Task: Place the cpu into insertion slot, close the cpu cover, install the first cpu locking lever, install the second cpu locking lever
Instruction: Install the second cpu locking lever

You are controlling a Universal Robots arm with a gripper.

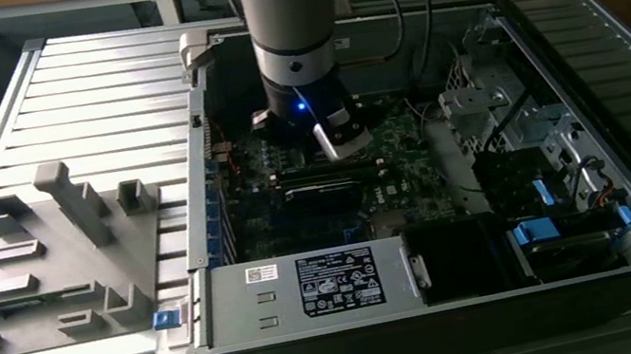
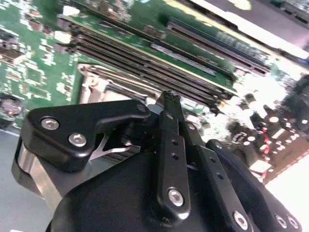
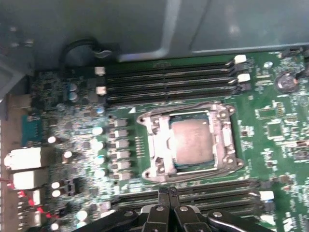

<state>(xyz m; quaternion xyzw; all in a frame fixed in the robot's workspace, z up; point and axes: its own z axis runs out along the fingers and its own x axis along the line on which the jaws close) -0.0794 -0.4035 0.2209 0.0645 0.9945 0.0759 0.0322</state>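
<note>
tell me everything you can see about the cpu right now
The cpu is a small flat square chip with a dull silver-grey metal top. In the first wrist view it lies level inside the insertion slot, with the silver cpu cover framing it. Nothing grips it; the gripper sits apart from it, over the long black slots beside the socket, jaws together and empty.

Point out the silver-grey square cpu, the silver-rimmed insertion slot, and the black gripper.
silver-grey square cpu (image 3: 193,140), first wrist view, centre of metal top.
silver-rimmed insertion slot (image 3: 155,162), first wrist view, metal rim.
black gripper (image 3: 168,192), first wrist view, fingertips.
</note>
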